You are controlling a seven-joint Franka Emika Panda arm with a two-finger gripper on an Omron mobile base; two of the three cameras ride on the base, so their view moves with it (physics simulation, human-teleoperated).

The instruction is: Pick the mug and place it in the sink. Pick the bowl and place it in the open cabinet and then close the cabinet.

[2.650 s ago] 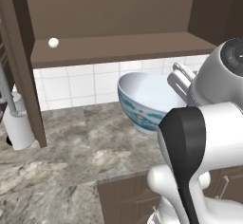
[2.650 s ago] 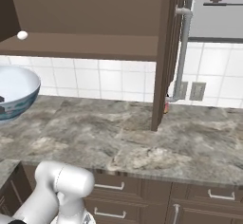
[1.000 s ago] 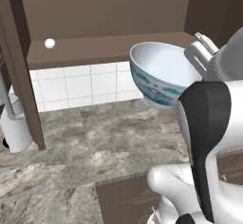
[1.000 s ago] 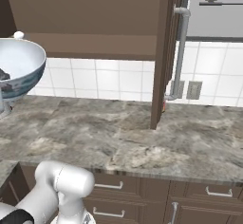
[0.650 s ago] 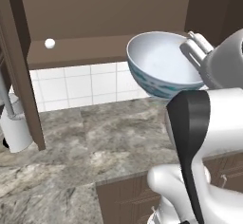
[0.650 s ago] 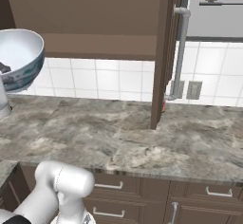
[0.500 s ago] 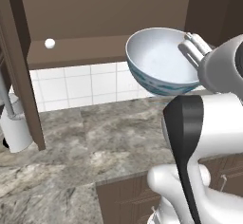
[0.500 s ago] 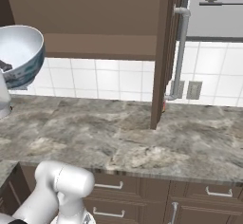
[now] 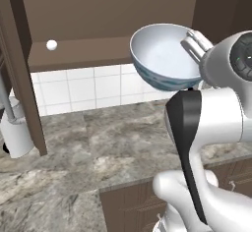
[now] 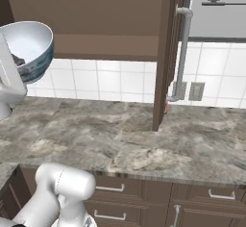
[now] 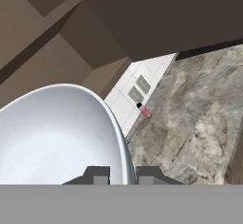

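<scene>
The jaws are gripping the bowl (image 9: 162,54) by its rim, having lifted it off the countertop (image 9: 98,142) to shelf height. It is now tilting toward the open cabinet (image 9: 88,54) in the upper centre, so placement is nearing.

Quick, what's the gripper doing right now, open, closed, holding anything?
Gripper: shut on the rim of the bowl, holding it up in front of the cabinet shelf.

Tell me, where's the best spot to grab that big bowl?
By its rim. The bowl is wide and round, too big to fit between two small fingers, but its wall is thin. The gripper does just that: one finger inside, one outside, pinching the rim on the side nearest the arm. That probably leaves the bowl's far side free to go into the cabinet first.
</scene>
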